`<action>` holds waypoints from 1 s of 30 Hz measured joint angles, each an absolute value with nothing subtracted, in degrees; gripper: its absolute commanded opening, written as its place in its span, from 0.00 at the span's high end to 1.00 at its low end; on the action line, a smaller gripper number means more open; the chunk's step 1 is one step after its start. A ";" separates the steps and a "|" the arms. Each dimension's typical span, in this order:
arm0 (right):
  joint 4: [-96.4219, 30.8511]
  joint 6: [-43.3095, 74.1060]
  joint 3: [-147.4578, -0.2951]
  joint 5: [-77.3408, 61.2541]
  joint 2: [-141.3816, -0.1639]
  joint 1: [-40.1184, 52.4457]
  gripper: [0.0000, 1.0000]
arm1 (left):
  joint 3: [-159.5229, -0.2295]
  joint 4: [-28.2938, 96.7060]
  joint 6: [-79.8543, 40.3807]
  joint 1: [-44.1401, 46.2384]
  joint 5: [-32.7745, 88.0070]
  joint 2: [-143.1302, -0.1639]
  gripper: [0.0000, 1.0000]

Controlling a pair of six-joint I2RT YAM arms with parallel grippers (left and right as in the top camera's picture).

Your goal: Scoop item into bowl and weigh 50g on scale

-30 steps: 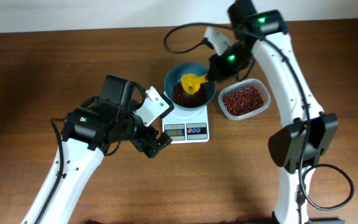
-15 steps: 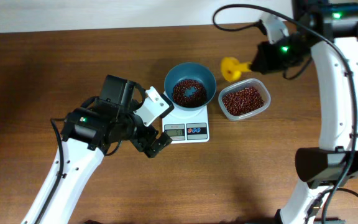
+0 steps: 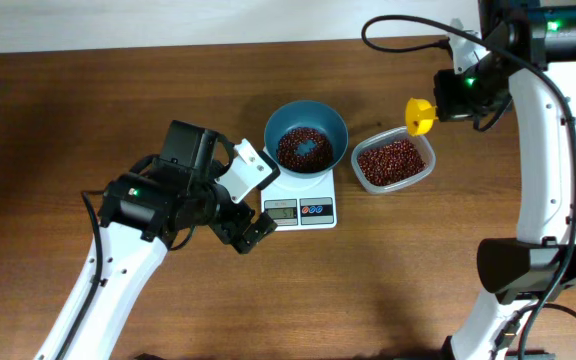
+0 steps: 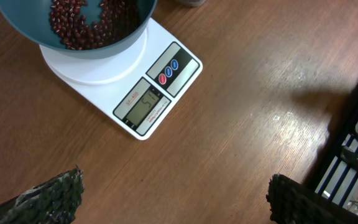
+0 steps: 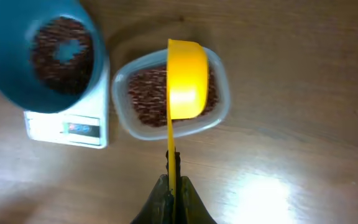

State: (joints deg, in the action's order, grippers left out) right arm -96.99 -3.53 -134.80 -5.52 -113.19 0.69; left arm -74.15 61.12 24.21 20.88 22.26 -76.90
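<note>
Because the bowl sits on the scale, toward the middle of the table's far edge, the beans in it are weighed as they land. The right gripper, pinched tight on the handle of the yellow scoop, holds it over the far rim of the clear container just right of the scale, probably to adjust the amount. The left gripper hangs wide and empty near the scale's front-left corner.
</note>
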 measured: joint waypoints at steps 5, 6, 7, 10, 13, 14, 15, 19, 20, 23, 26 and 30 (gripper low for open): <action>-96.99 -3.64 -134.80 2.02 -113.19 7.18 0.96 | -74.15 61.12 24.18 20.88 22.26 -76.90 0.01; -96.99 -3.68 -134.80 2.57 -113.19 8.38 0.96 | -74.15 61.12 24.18 20.88 22.26 -76.90 0.01; -96.99 -3.77 -134.80 2.83 -113.19 9.04 0.96 | -74.15 61.12 24.21 20.88 22.26 -76.90 0.01; -96.99 -3.88 -134.80 4.75 -113.19 10.50 0.96 | -74.15 61.12 24.18 20.88 22.26 -76.90 0.01; -96.99 -3.86 -134.80 6.02 -113.19 10.48 0.96 | -74.15 61.12 24.18 20.88 22.26 -76.90 0.01; -96.99 -3.86 -134.80 6.26 -113.19 10.48 0.96 | -74.15 61.12 24.18 20.88 22.26 -76.90 0.01; -96.99 -3.86 -134.80 6.50 -113.19 10.48 0.96 | -74.15 61.12 24.18 20.88 22.26 -76.90 0.01; -96.99 -3.84 -134.78 6.81 -113.19 10.48 0.96 | -74.15 61.12 24.18 20.88 22.26 -76.90 0.01; -96.77 -3.84 -134.78 6.35 -113.19 10.48 0.96 | -74.15 61.12 24.18 20.88 22.26 -76.90 0.01; -91.81 -3.86 -134.67 0.97 -113.19 10.48 0.96 | -74.15 61.10 24.18 20.88 22.26 -76.90 0.01; -86.21 -5.50 -134.63 -7.01 -113.19 10.48 0.96 | -74.15 61.10 24.18 20.88 22.26 -76.90 0.01; -84.25 -7.99 -134.61 -14.94 -113.27 10.66 0.96 | -74.15 61.10 24.18 20.88 22.26 -76.90 0.01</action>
State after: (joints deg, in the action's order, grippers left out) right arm -84.25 -7.99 -134.61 -14.94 -113.27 10.66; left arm -74.15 61.10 24.18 20.88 22.26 -76.90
